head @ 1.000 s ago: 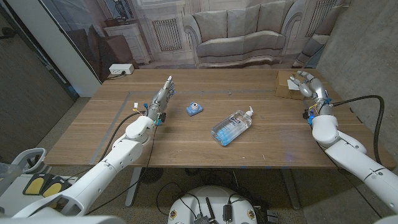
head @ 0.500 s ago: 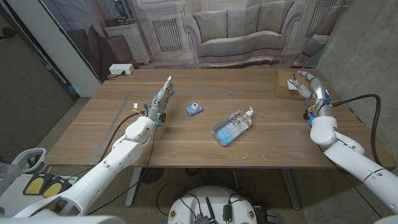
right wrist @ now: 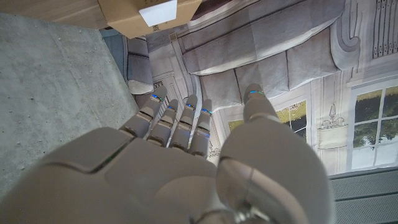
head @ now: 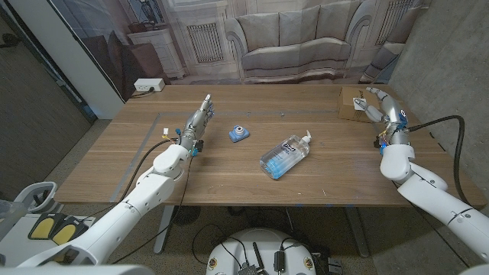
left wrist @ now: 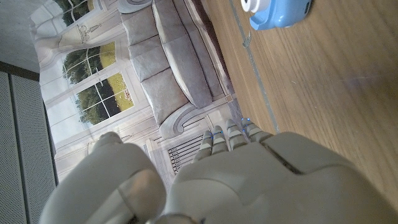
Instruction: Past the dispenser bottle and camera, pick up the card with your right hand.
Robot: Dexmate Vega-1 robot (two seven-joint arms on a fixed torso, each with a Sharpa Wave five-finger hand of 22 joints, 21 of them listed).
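The card (head: pixel 352 102) is a brown cardboard box with a white label, lying at the table's far right corner; it is also in the right wrist view (right wrist: pixel 151 12). My right hand (head: pixel 382 106) hovers just right of it, fingers apart (right wrist: pixel 177 121) and holding nothing. A clear dispenser bottle (head: pixel 285 156) with a blue label lies on its side mid-table. A small blue camera (head: pixel 238 134) sits left of the bottle, also caught in the left wrist view (left wrist: pixel 277 12). My left hand (head: pixel 199 119) stands left of the camera, fingers straight (left wrist: pixel 227 140), empty.
The wooden table (head: pixel 252 183) ends just right of the card, with a grey wall beyond. A black cable (head: pixel 451 122) loops by my right arm. Behind the table hangs a backdrop with a printed sofa (head: pixel 298 38).
My right hand has turned slightly, and its fingers have closed a little. The left hand, bottle and camera have not moved.
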